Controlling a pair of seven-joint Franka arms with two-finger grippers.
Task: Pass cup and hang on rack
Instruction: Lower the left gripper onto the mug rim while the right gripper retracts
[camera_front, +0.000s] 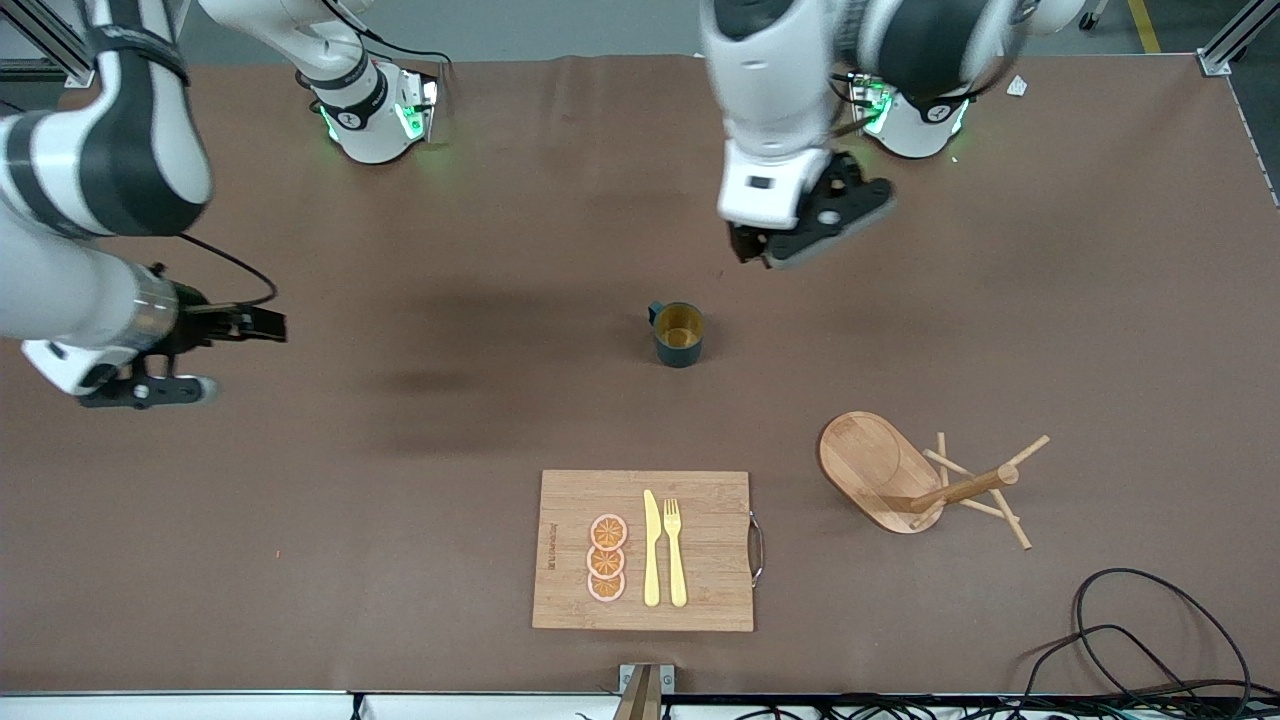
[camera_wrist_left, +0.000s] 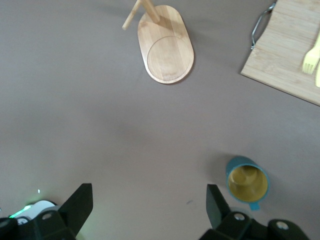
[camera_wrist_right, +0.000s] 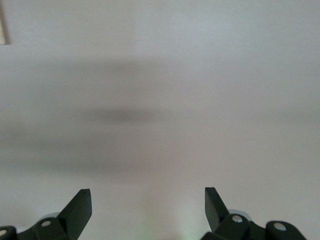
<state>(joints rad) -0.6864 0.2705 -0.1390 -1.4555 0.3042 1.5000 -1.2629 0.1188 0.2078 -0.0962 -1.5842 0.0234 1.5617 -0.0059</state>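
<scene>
The dark teal cup (camera_front: 679, 334) with a yellow inside stands upright on the brown table near its middle. It also shows in the left wrist view (camera_wrist_left: 247, 181), beside one finger. The wooden rack (camera_front: 893, 474) stands nearer the front camera than the cup, toward the left arm's end; its oval base shows in the left wrist view (camera_wrist_left: 167, 55). My left gripper (camera_front: 760, 252) is open and empty, over the table between the left arm's base and the cup (camera_wrist_left: 150, 205). My right gripper (camera_front: 236, 356) is open and empty, over bare table at the right arm's end (camera_wrist_right: 148, 205).
A bamboo cutting board (camera_front: 710, 500) with a metal handle lies near the front edge and carries orange slices (camera_front: 607, 558), a yellow knife (camera_front: 651, 548) and a fork (camera_front: 675, 552). Black cables (camera_front: 1150, 640) lie at the front corner at the left arm's end.
</scene>
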